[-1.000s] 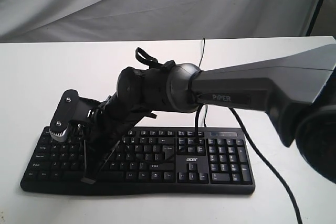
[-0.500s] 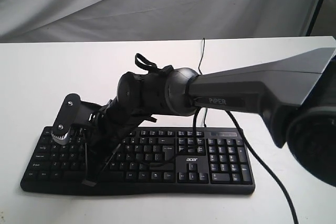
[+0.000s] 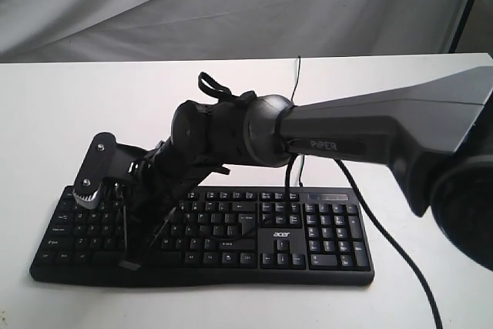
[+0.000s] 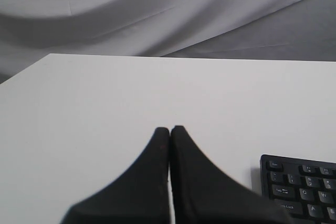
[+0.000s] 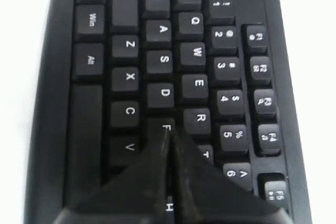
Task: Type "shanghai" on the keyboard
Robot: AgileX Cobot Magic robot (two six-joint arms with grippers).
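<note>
Just lifted the right claw [image 5: 169, 137], tips pressed together, back above the left half of the keyboard [image 3: 308, 229], near F and G, after a brief dip. Likely landed one keystroke; more letters to type. Parked the left claw [image 4: 169, 129], also pressed together, beyond the keyboard's Esc end, over the counter [image 3: 62, 113] carrying it.

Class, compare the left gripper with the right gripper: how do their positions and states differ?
The right gripper hangs over the keyboard, tips at the F key; the left gripper hangs over bare table beside the keyboard's corner. The exterior view shows the right gripper but not the left gripper. Both are shut.
</note>
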